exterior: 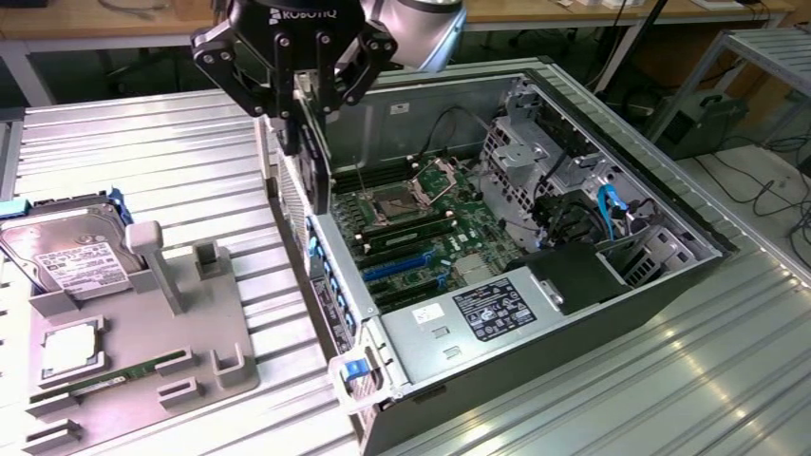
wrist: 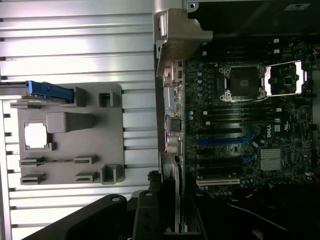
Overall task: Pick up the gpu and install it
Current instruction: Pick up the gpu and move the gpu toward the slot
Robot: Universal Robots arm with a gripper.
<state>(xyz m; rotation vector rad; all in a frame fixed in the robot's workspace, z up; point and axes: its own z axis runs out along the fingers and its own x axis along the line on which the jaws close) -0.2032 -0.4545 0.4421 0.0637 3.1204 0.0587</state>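
Closest, at the exterior view's lower left: grey fixture tray (exterior: 190, 332) on the ribbed metal desk (exterior: 165, 152). Carries a narrow green memory stick (exterior: 112, 380) in a near slot, a pale square part (exterior: 70, 347) just behind it, and a silver hard drive (exterior: 64, 252) with a white label at the far end.

Just beside the tray, toward the exterior view's right: open computer case (exterior: 633, 285) lying on its side. Inside, from near to far: labelled power supply (exterior: 488, 309), blue expansion slots (exterior: 399, 266) on the motherboard (exterior: 438, 223), bare processor socket (exterior: 386, 201).

Farther back, above the case wall on the tray side: claw (exterior: 311, 100) clamped narrow on the gpu (exterior: 314, 133). Holds the thin black card edge-on, hanging downward, not seated in any slot.
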